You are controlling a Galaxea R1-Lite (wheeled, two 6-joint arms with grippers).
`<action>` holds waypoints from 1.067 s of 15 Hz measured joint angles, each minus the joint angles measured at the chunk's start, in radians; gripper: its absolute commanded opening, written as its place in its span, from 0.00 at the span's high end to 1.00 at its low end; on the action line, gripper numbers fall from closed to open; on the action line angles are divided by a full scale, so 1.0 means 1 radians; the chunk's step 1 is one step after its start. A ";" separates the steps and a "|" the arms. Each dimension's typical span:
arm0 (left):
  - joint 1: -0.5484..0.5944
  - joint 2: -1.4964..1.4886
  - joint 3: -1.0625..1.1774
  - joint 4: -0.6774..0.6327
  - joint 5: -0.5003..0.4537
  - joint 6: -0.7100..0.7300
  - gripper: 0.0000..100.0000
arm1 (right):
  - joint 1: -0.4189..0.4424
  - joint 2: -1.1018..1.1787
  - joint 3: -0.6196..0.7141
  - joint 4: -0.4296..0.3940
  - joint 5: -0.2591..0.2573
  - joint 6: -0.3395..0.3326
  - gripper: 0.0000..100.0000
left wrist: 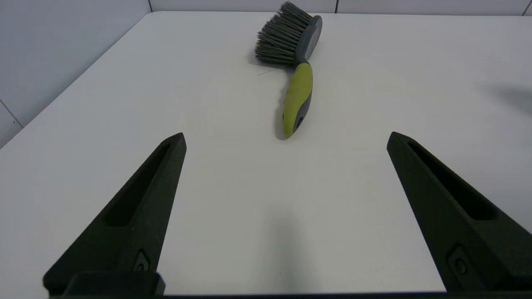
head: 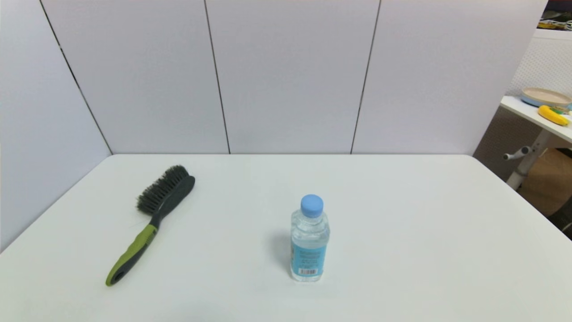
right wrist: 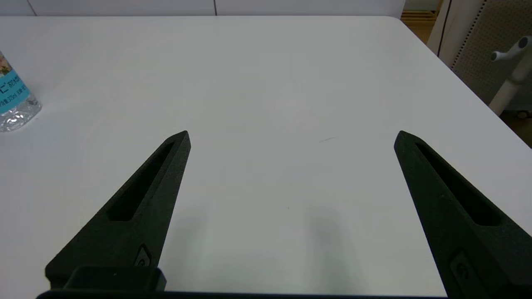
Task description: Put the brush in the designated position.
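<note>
The brush (head: 152, 221) lies on its side on the left part of the white table (head: 402, 232), bristles toward the back wall, lime-green handle toward the front edge. In the left wrist view the brush (left wrist: 297, 70) lies ahead of my left gripper (left wrist: 286, 139), which is open and empty, some way short of the handle's end. My right gripper (right wrist: 291, 137) is open too, over bare tabletop on the right side, with nothing between its fingers. Neither arm shows in the head view. The designated position carries no mark that I can see.
A clear water bottle (head: 309, 243) with a blue cap stands upright near the table's middle; its base (right wrist: 14, 108) shows in the right wrist view. Grey panels wall the back and left. A side table (head: 536, 114) with a plate and banana stands beyond the right edge.
</note>
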 measured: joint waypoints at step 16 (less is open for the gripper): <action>0.000 0.000 0.000 0.000 0.001 -0.013 0.00 | 0.000 0.000 0.000 0.000 0.000 0.000 0.00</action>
